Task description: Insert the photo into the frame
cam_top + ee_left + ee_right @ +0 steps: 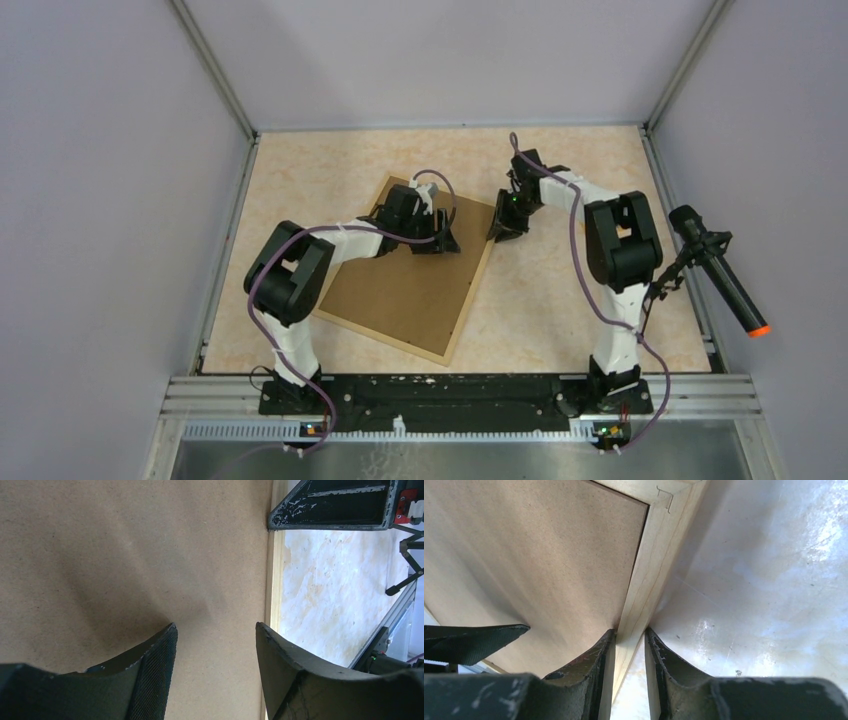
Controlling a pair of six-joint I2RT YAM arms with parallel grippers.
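The left arm (290, 275) and right arm (620, 240) share black joint housings, white links and purple cables (576, 250); their black wedge-shaped fingers (589, 672) show pale scuffs.

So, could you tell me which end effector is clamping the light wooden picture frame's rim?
The right end effector: it pinches the rim of the light wooden picture frame, whereas the left end effector stands open over the brown backing board.
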